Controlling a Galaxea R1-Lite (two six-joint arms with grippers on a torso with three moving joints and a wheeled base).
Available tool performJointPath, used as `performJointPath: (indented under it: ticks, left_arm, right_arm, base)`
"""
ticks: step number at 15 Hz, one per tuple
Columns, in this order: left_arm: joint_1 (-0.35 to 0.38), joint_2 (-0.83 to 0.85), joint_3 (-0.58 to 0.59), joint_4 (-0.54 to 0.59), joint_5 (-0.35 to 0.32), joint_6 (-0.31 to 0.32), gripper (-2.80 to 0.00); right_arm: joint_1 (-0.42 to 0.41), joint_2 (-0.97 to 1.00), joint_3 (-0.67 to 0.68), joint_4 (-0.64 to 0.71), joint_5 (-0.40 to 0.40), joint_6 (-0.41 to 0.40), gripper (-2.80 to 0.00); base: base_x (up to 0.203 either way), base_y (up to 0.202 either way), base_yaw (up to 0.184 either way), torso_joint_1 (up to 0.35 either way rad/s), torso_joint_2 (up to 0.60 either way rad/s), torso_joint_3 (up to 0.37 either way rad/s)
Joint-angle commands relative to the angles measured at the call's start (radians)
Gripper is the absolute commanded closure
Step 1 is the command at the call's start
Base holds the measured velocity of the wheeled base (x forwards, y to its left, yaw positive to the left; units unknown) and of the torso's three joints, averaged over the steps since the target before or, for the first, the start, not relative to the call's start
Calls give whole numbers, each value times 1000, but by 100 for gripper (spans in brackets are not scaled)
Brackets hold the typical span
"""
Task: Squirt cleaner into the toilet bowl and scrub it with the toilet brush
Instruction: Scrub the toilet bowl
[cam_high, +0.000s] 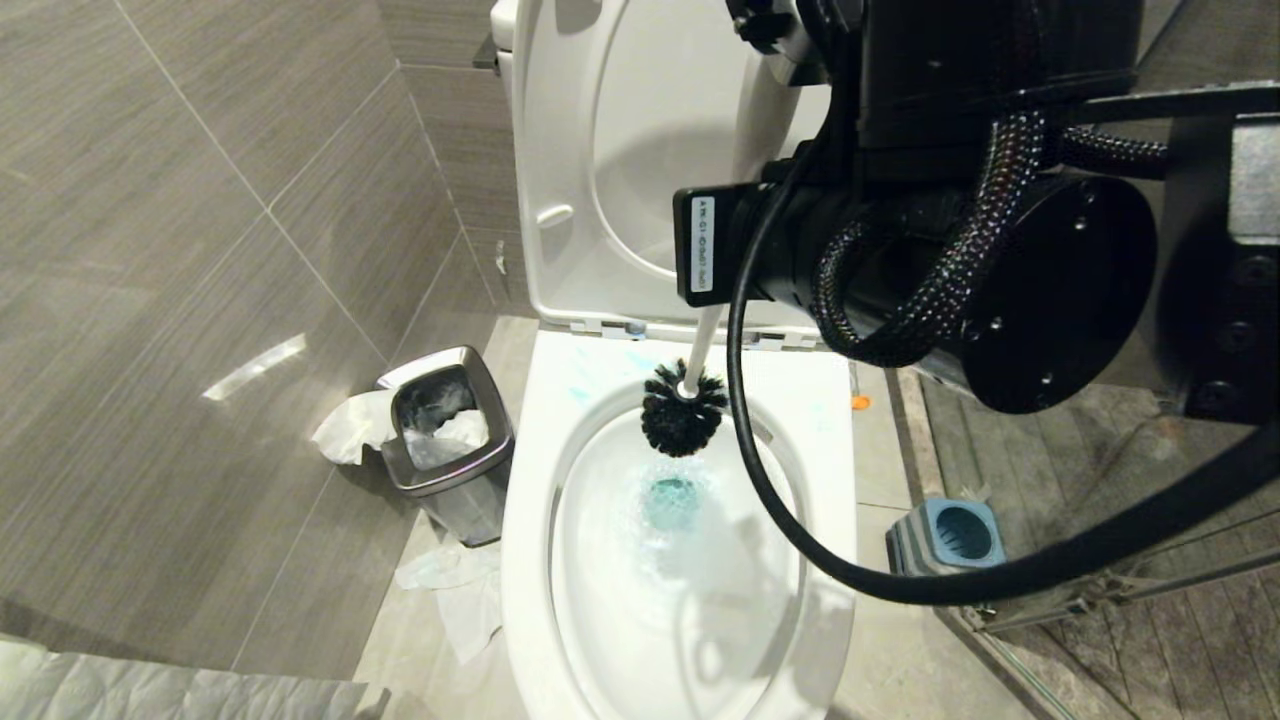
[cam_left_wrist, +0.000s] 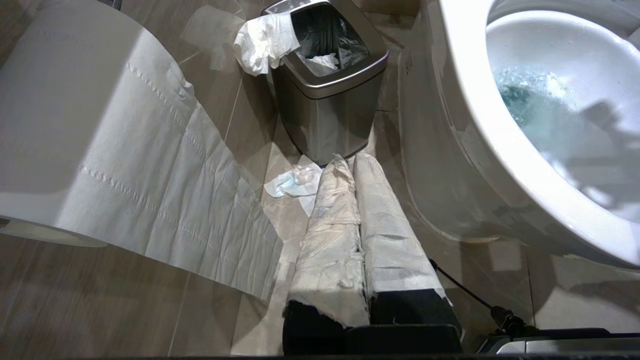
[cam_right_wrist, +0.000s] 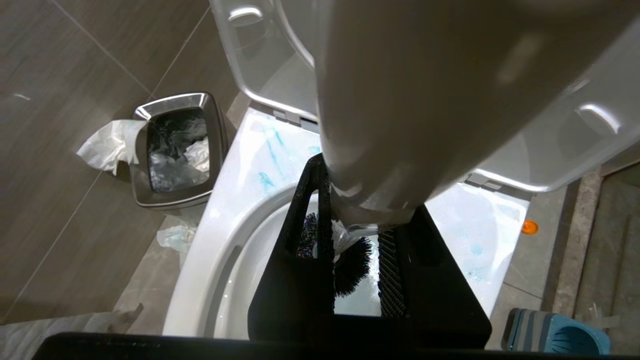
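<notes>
I've got the right gripper (cam_right_wrist: 357, 250) up over the back of the toilet bowl (cam_high: 530, 500), its black fingers (cam_right_wrist: 295, 270) pinching the white handle of the toilet brush (cam_high: 684, 408). From the head camera the handle slants down out from under the arm, and the dark bristle head hangs at the back rim of the bowl, just above the water. In the right wrist camera the handle fills most of the shot, with the bristles showing between the fingers below it.

The cleaner (cam_high: 672, 500) shows as a teal patch in the foamy water under the brush, and thin blue smears (cam_right_wrist: 272, 155) mark the flat ceramic behind the bowl, by the hinges. Seat and lid (cam_high: 640, 160) stand raised.

My left gripper (cam_left_wrist: 355, 210) hangs low beside the bowl, its paper-wrapped fingers (cam_left_wrist: 332, 220) pressed together, pointing at the steel waste bin (cam_left_wrist: 330, 95). White paper drapes over the bin's edge and more lies on the floor near it. A toilet roll (cam_left_wrist: 75, 125) trails a sheet nearby. The blue brush holder (cam_high: 950, 535) sits on the floor to the bowl's right.
</notes>
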Motion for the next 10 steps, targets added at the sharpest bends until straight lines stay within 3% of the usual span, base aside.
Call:
performJointPath:
  ticks: [1,10]
  left_arm:
    - [0,2,0,0,0,0,0]
    - [0,2,0,0,0,0,0]
  right_arm:
    - [10,-1,8,-2,-6,2,0]
    - [20,-9,50,-37,-9,7,0]
  base:
    - [0,0,0,0,0,0]
    - [0,0,0,0,0,0]
